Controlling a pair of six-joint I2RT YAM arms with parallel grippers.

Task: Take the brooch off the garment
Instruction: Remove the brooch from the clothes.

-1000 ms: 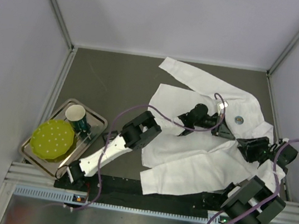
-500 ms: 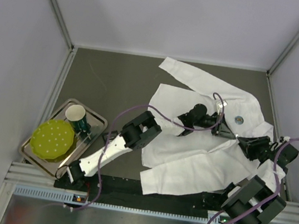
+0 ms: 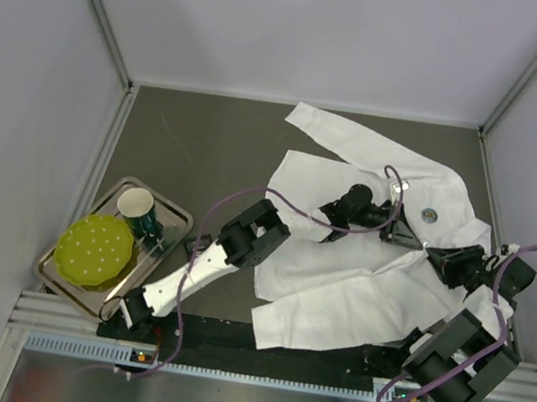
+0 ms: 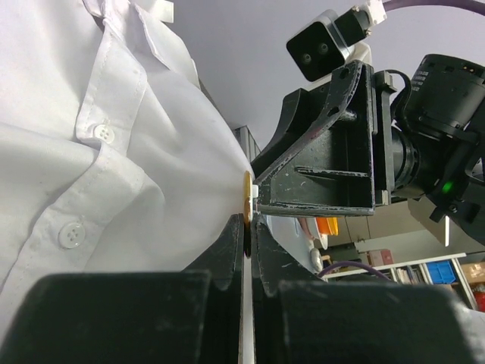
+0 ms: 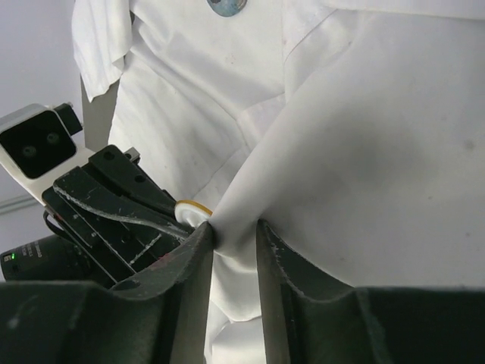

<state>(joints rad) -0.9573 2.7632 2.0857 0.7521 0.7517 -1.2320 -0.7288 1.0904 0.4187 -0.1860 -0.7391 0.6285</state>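
Observation:
The garment (image 3: 337, 282), a white long-sleeved shirt, lies spread on the right half of the table. The brooch (image 4: 247, 196) is a small round disc with a yellow rim, seen edge-on. My left gripper (image 4: 248, 220) is shut on it and lifts the cloth (image 4: 114, 189) into a peak. In the right wrist view the brooch (image 5: 191, 209) shows at the peak's tip, against the left fingers (image 5: 144, 208). My right gripper (image 5: 235, 231) stands just to the right of it, jaws part-way in on either side of the raised fold (image 5: 364, 152), a gap still between them. From above, both grippers (image 3: 405, 234) (image 3: 430, 249) meet on the shirt's chest.
A round blue-green badge (image 3: 429, 215) (image 5: 227, 6) sits on the shirt's chest just beyond the grippers. At the near left a metal tray (image 3: 177, 216) holds a yellow-green dotted disc (image 3: 94, 249) and a white cup (image 3: 134, 204). Grey walls enclose the table.
My right gripper's jaws have narrowed around the raised cloth, and the right arm has shifted slightly. The left arm and its hold on the brooch look unchanged.

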